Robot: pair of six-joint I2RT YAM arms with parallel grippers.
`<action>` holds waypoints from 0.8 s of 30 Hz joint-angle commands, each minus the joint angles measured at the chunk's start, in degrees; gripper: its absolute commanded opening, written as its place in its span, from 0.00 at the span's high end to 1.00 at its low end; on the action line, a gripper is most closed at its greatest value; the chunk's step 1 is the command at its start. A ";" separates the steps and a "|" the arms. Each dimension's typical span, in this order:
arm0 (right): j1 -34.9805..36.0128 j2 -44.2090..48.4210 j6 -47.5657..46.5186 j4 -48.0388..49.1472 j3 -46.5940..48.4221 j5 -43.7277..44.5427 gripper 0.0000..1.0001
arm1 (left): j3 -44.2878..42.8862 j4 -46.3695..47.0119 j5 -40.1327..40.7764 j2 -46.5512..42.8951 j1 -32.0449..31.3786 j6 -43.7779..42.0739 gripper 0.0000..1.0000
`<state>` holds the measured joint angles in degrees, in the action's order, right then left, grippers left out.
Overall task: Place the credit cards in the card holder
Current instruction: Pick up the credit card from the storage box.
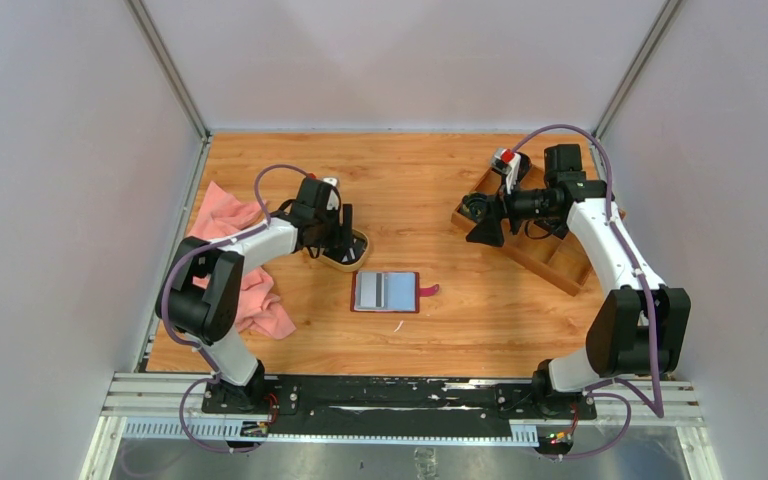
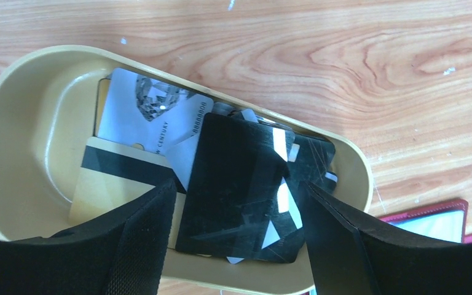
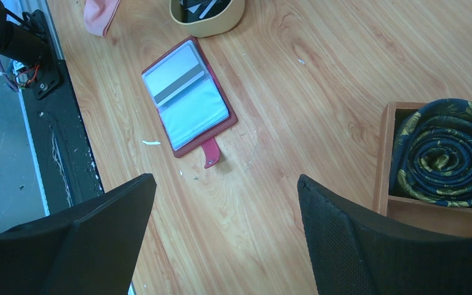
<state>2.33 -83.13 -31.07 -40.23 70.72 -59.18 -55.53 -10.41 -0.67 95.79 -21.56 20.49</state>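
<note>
The left gripper (image 2: 241, 183), jaws apart astride the glossy black rectangular card (image 2: 233, 196) topping the oval tan dish's (image 2: 12, 92) pile, should pinch only that card's edges, while the right gripper (image 3: 224, 181) hangs spread wide on the far right.

A desk (image 1: 420, 180) with a warm orange wood-grain top fills the middle of the scene. Plain pale grey wall panels (image 1: 400, 60) rise behind the desk and on both its sides, joined by slim metal corner posts (image 1: 168, 68). Along the desk's near edge runs a black plate (image 1: 400, 392) on silver aluminium rails (image 1: 140, 395). Lighting is soft and even.
</note>
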 commanded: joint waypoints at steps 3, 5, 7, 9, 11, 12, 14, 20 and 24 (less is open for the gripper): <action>-1.13 0.16 -0.65 -0.46 -0.85 -1.60 0.11 | 0.80 -3.12 -6.90 1.09 -0.06 -1.62 0.29; -1.08 0.09 -0.66 -0.42 -0.85 -1.56 0.11 | 0.98 -3.17 -8.02 1.11 -0.06 -1.25 0.30; -1.05 0.08 -0.63 -0.44 -0.86 -1.62 0.11 | 1.36 -2.67 -9.48 0.86 -0.06 -0.44 0.31; -1.08 0.08 -0.67 -0.46 -0.89 -1.56 0.11 | 1.98 -1.34 -11.26 0.44 -0.06 0.79 0.31; -1.03 0.15 -0.65 -0.44 -0.85 -1.55 0.11 | 2.72 0.59 -12.95 -0.08 0.07 2.78 0.32; -1.05 0.16 -0.66 -0.42 -0.85 -1.57 0.11 | 3.14 1.78 -14.01 -0.22 0.15 3.67 0.32; -1.12 0.16 -0.70 -0.40 -0.89 -1.55 0.11 | 3.55 3.33 -15.54 -0.18 0.28 4.91 0.32; -1.17 0.25 -0.68 -0.46 -0.85 -1.67 0.11 | 3.85 4.26 -16.49 0.44 0.51 5.36 0.32; -1.16 0.25 -0.74 -0.47 -0.85 -1.73 0.11 | 3.44 3.19 -16.77 0.99 0.56 4.17 0.30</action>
<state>2.17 -83.13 -31.07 -40.23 70.72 -59.20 -53.17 -4.95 -14.50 95.35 -20.95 24.53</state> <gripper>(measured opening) 0.894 0.692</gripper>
